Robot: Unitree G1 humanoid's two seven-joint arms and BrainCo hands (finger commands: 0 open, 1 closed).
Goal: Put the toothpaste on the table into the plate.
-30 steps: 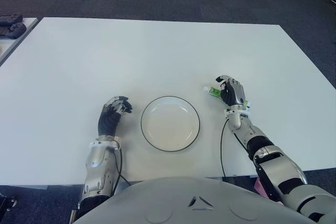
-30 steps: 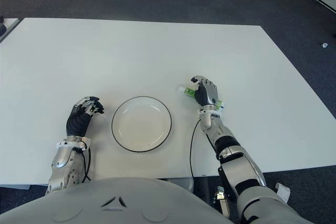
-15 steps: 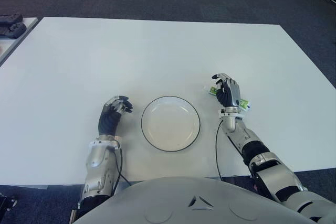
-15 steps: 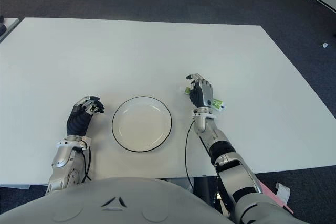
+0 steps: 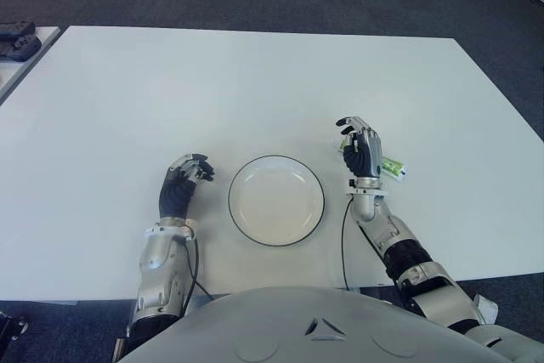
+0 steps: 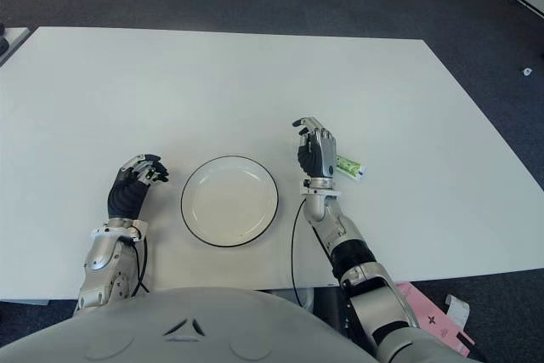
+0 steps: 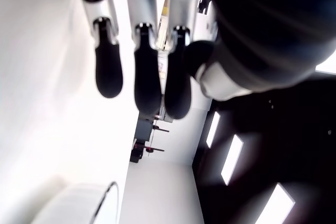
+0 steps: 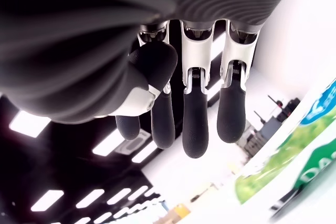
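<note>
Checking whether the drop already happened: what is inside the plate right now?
Nothing shows inside the plate; its white bottom is bare and fully uncovered. The toothpaste lies on the table beside the right hand, which holds nothing.

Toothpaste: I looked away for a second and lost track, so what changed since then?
The right hand slid toward the plate and still partly covers the toothpaste, which lies on the table beside it, ungrasped. The plate and left hand stayed put.
</note>
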